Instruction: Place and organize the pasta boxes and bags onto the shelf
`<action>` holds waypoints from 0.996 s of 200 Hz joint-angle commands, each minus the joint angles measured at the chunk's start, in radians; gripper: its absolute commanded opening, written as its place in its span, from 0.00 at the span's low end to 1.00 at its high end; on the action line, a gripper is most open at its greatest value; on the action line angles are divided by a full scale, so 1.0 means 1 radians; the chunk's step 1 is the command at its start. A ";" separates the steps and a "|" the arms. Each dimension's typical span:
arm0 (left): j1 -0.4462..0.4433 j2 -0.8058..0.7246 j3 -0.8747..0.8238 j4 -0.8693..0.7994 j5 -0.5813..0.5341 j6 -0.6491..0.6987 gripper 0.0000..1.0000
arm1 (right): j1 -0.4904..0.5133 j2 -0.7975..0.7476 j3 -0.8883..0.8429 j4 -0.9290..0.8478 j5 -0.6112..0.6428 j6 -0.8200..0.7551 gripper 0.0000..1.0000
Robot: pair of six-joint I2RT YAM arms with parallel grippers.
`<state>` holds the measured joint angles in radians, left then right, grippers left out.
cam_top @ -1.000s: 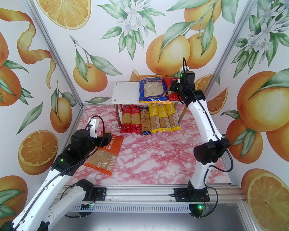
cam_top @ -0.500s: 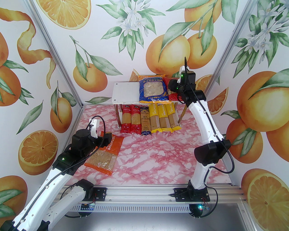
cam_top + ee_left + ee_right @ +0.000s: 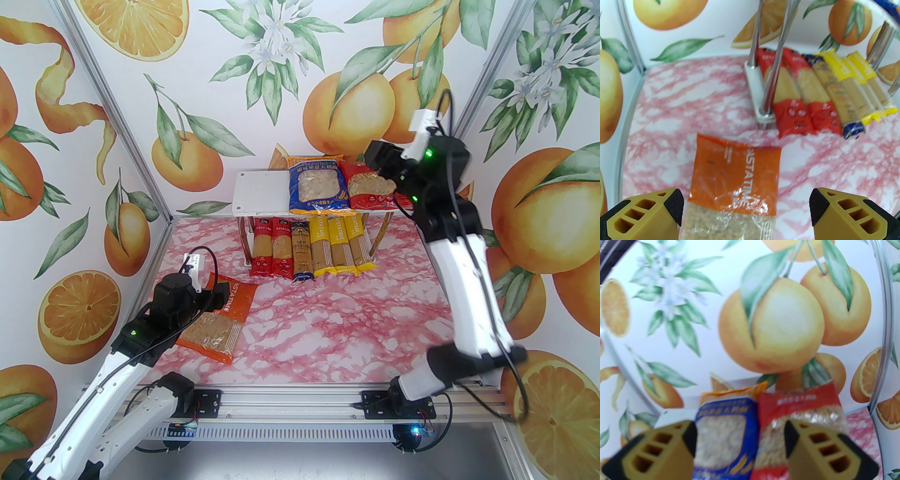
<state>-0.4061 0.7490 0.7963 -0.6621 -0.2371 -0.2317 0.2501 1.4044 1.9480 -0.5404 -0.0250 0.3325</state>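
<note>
The shelf [image 3: 260,192] stands at the back, its top board bare on the left. A blue bag [image 3: 318,185] [image 3: 725,434] and a red bag [image 3: 370,190] [image 3: 799,408] lie side by side on the top board. Several long spaghetti packs [image 3: 309,248] [image 3: 825,91], red, dark blue and yellow, lie in a row on the lower board. An orange bag [image 3: 220,321] [image 3: 733,180] lies flat on the table at front left. My left gripper [image 3: 220,293] [image 3: 746,211] hovers open over the orange bag's upper end. My right gripper [image 3: 377,164] [image 3: 740,441] is open and raised near the red bag, holding nothing.
Orange-print walls [image 3: 300,75] close in the back and both sides, with metal corner posts [image 3: 117,117]. The pink marbled tabletop [image 3: 328,318] lies between the arms. A chrome shelf leg [image 3: 773,70] stands close beyond the orange bag.
My right arm has pulled back and up to the right, off the red bag, which stays on the shelf. The left gripper has shifted slightly nearer over the orange bag.
</note>
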 commanded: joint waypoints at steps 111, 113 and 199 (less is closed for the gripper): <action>0.000 0.336 -0.017 -0.155 0.035 -0.099 1.00 | 0.245 -0.758 -0.866 -0.291 -0.133 0.222 0.68; 0.000 0.348 -0.013 -0.158 0.032 -0.097 1.00 | 0.245 -0.762 -0.873 -0.289 -0.135 0.225 0.68; 0.011 0.591 0.049 -0.103 0.015 0.016 1.00 | 0.244 -0.761 -0.888 -0.317 -0.155 0.137 0.71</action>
<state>-0.4061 1.2999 0.8120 -0.8036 -0.2348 -0.2691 0.4908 0.6304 1.0397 -0.8227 -0.1699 0.5179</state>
